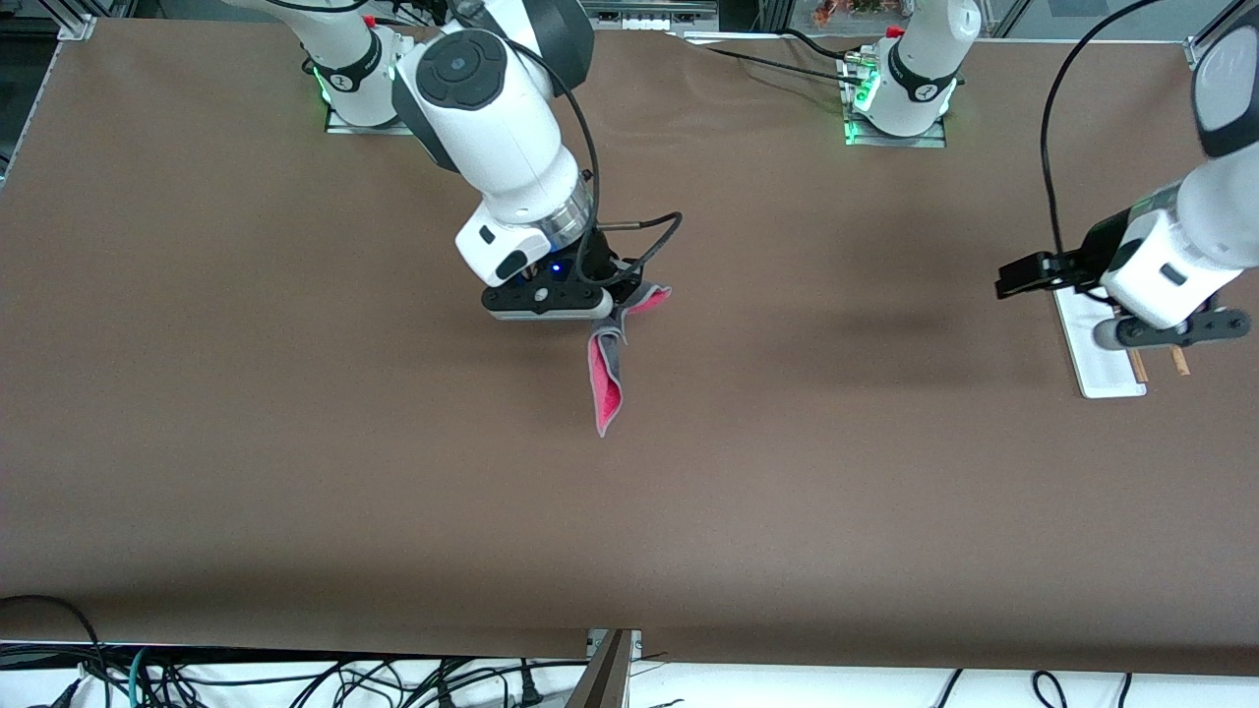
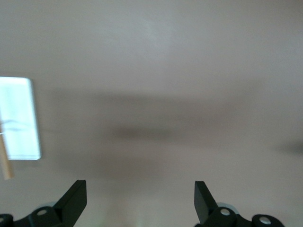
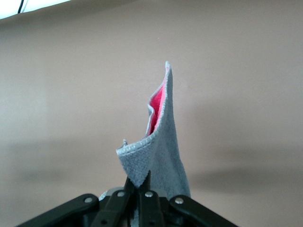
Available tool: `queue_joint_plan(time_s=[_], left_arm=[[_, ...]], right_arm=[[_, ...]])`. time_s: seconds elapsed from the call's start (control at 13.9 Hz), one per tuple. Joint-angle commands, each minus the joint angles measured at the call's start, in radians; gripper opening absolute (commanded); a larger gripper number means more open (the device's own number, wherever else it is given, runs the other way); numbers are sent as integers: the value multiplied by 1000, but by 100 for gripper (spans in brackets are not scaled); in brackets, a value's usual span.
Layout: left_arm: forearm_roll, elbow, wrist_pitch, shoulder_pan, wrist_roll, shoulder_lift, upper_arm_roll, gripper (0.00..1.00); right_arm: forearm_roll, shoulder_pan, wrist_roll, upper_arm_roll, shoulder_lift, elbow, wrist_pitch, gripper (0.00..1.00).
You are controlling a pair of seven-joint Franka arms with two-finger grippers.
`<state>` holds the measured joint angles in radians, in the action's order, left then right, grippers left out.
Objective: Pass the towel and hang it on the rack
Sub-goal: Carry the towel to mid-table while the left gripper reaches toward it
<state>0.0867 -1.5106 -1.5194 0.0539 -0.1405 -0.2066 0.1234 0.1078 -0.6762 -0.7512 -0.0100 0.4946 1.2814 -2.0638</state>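
The right hand (image 1: 618,300) is up over the middle of the brown worktop (image 1: 295,442), pinched tight on the towel (image 1: 608,379), which hangs down showing pink and grey. The left hand (image 2: 140,201) is moving, fingers spread wide and empty, above the rack (image 1: 1107,359) at the left arm's end.

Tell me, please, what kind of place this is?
Probably a robotics lab test bench: two white arms bolted to a plain brown table, loose cables along its edge, and only a small pink-and-grey cloth towel and a white-based wooden-rod rack as props.
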Motion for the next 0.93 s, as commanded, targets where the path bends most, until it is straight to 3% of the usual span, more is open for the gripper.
queue_joint_plan(time_s=[0.0,0.22,0.5,0.65,0.86], left_arm=[[36,12,24,-9,195,-20,-1,100],[74,-66,-8,-75,308,-11,1,100],[376,-209,-192,-120,317,1,4,100],[508,-273,-310,-144,436,-14,15,100],[596,-376,-587,-151,654,-34,125,100]], right_arm=[[3,-16,-55,10,18,-24,-31,0],[4,-23,-66,8,18,-27,-39,0],[6,-23,-70,8,18,-30,-44,0],[7,-23,-68,10,19,-30,-65,0],[9,-23,-68,10,24,-30,-64,0]])
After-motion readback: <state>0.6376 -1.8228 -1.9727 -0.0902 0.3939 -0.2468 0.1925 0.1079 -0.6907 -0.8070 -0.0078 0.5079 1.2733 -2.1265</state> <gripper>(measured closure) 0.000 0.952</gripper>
